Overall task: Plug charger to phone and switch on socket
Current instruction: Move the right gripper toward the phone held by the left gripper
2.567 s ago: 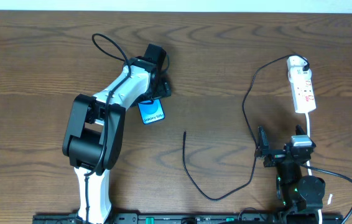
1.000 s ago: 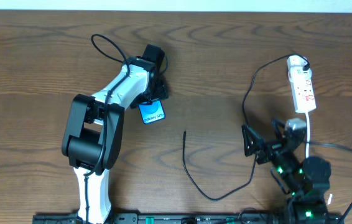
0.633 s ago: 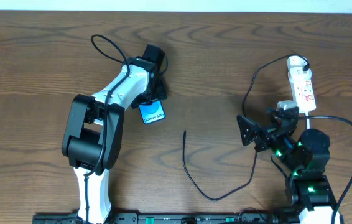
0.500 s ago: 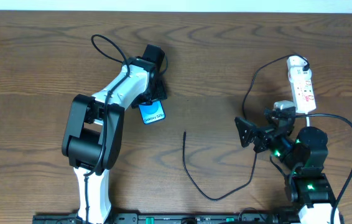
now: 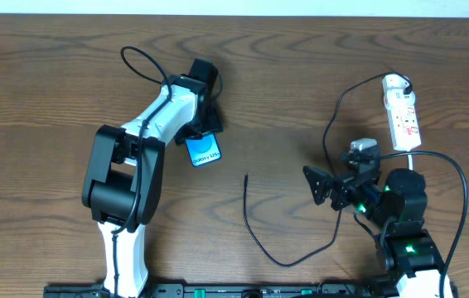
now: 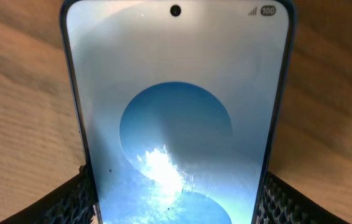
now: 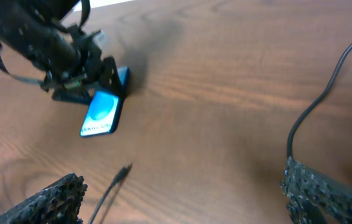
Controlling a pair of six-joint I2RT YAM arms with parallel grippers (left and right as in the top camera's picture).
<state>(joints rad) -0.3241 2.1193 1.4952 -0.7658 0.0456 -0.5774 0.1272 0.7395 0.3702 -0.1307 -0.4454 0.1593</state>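
The phone (image 5: 204, 151), blue screen up, lies on the table left of centre. My left gripper (image 5: 202, 132) is shut on its upper end; in the left wrist view the phone (image 6: 176, 106) fills the frame between both pads (image 6: 70, 202). The charger cable (image 5: 259, 240) curves across the table, its plug tip (image 5: 245, 176) free right of the phone. My right gripper (image 5: 316, 186) is open and empty, right of the tip. In the right wrist view the tip (image 7: 124, 170) lies between the open fingers (image 7: 48, 199), with the phone (image 7: 101, 111) beyond. The socket (image 5: 402, 112) lies at the far right.
The charger cable runs up from the loop to the white plug (image 5: 395, 82) at the socket's far end. The socket's white cord (image 5: 411, 161) runs down behind my right arm. A thick black arm cable (image 5: 458, 199) loops at the right.
My right arm has swung up and to the left, bringing its open gripper toward the cable's plug tip. The left gripper has closed on the phone.
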